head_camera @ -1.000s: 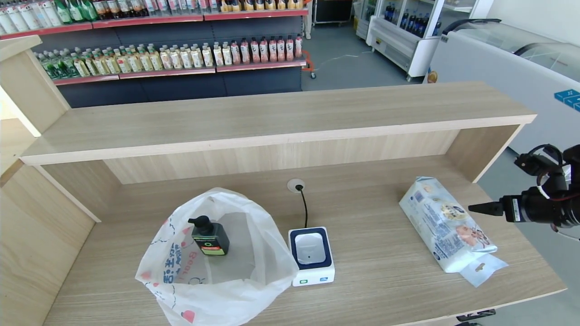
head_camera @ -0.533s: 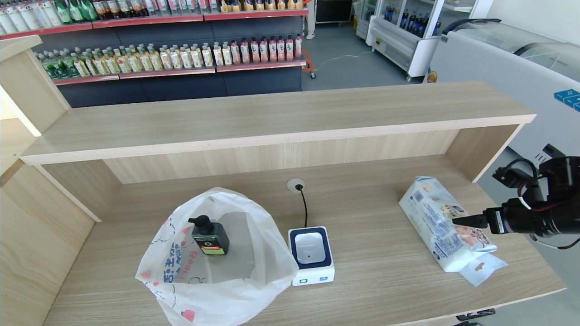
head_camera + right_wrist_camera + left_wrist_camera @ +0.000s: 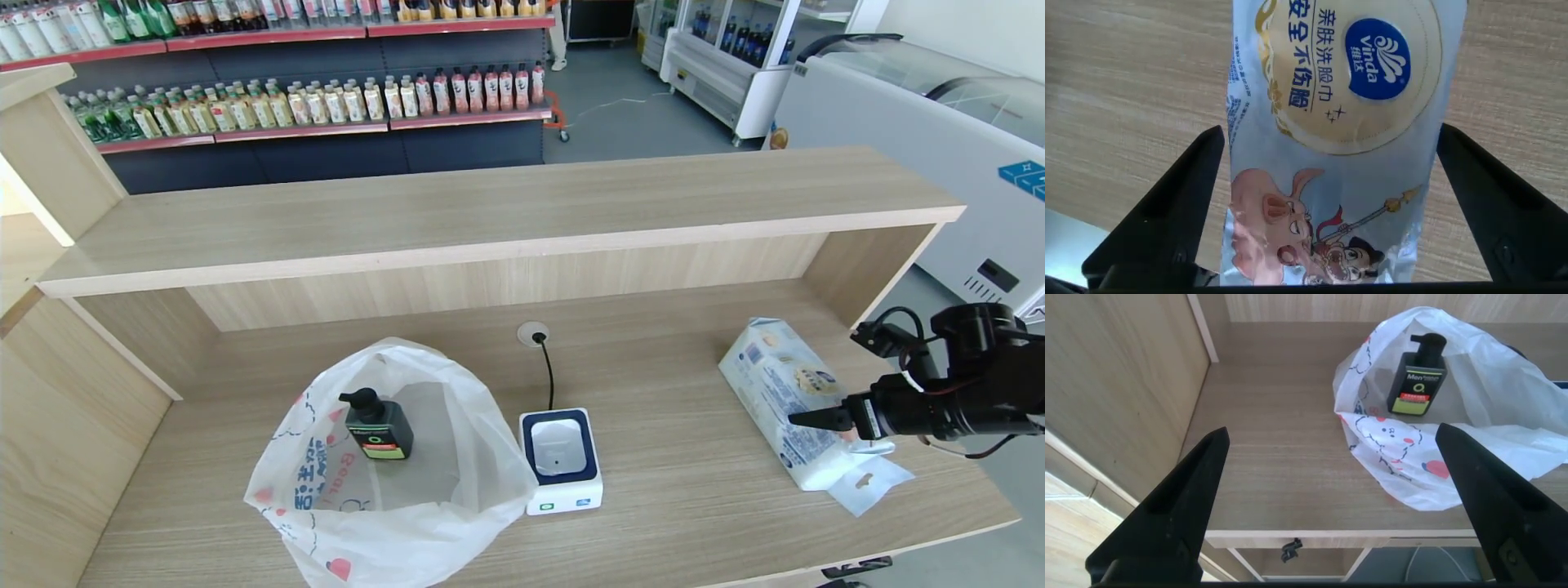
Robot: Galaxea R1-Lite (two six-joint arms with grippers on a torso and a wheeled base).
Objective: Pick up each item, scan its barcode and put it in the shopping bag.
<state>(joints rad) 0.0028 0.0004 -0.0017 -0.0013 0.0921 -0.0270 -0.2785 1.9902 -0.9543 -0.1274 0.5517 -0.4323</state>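
Right gripper [image 3: 808, 419] hangs over the near half of a long white soft-plastic pack of tissues [image 3: 775, 380] printed with cartoons. Its two dark fingers are spread wide with the pack between them, and whether they touch it I cannot tell. The pack lies flat on the right side of the counter, well apart from the scanner. It looks light and squashy, and its glossy film may slide. A hold across the narrow width near the middle would likely suit, not on the thin clear hang tab [image 3: 869, 486] at its near end.

To its left sits a small white and navy square scanner [image 3: 560, 461] with a black cable. Just beside that is a thin white plastic shopping bag [image 3: 457, 465] with red prints, mouth open, a dark pump bottle [image 3: 377, 426] inside. Left gripper [image 3: 1331, 433] hovers near the bag, fingers wide apart and empty.

All rests on a pale wood-grain counter [image 3: 694, 506] with a raised ledge behind. Beyond are shop shelves of bottled drinks [image 3: 326, 102] and a white chest freezer [image 3: 898, 106].
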